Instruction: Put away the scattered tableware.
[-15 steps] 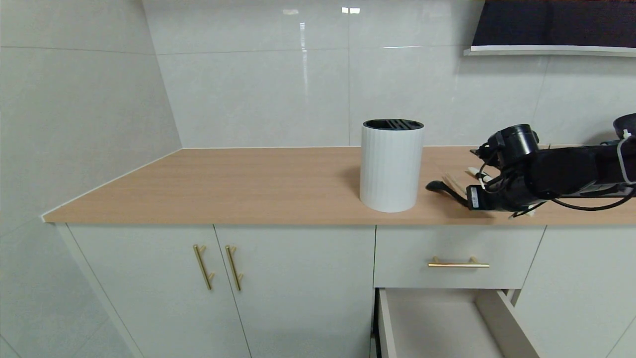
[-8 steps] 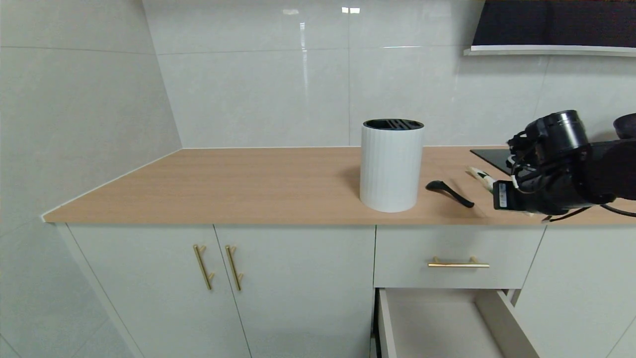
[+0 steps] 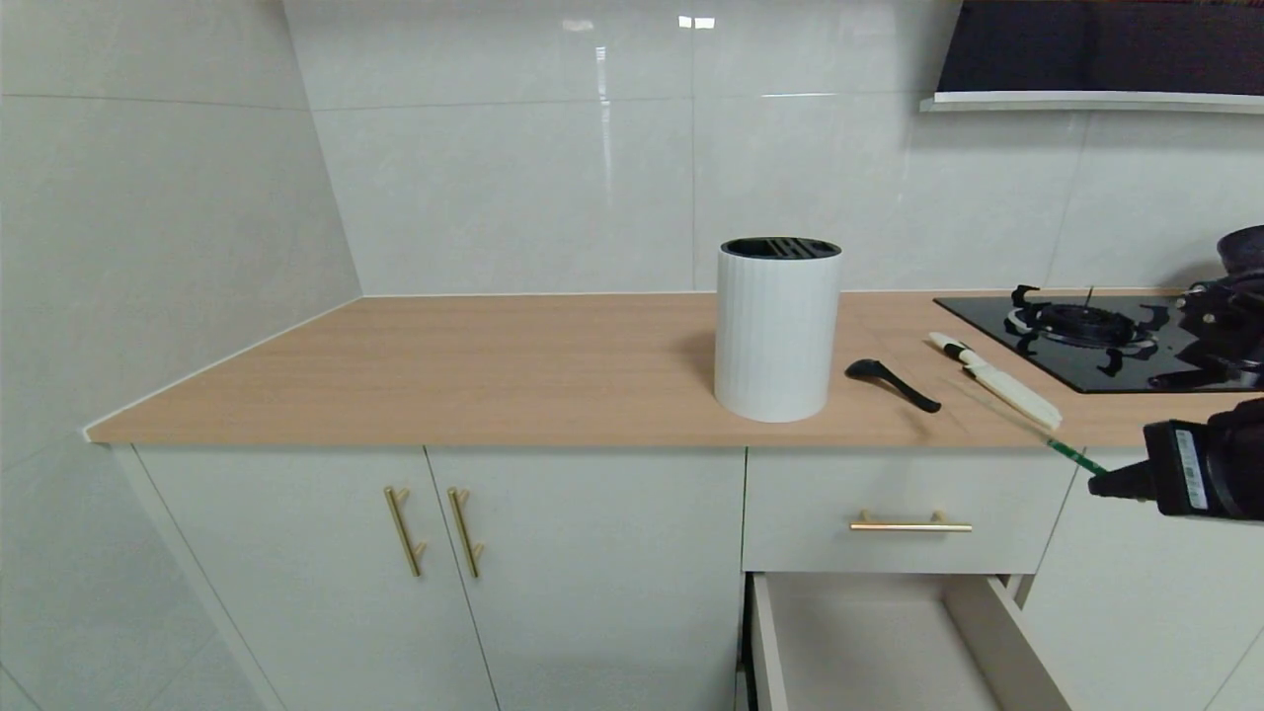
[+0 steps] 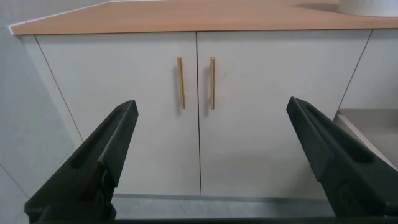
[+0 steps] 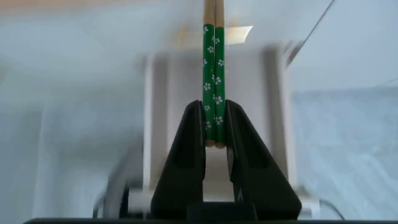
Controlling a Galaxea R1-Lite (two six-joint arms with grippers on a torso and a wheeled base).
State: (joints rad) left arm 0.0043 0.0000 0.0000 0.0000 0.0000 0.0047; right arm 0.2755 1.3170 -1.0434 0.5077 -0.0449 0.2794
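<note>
Two chopsticks, green ends, clamped in right gripper jaws, out past the counter front edge. Left gripper jaws wide apart, facing cabinet doors.

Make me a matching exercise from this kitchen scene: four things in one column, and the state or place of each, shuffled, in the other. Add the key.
Things
1. chopsticks
2. black spoon
3. lower drawer
4. white holder

States
A. standing upright on the counter
B. pulled open
C. clamped between the jaws of the right gripper
D. lying flat on the counter, just right of the holder

Pairs: 1-C, 2-D, 3-B, 4-A
</note>
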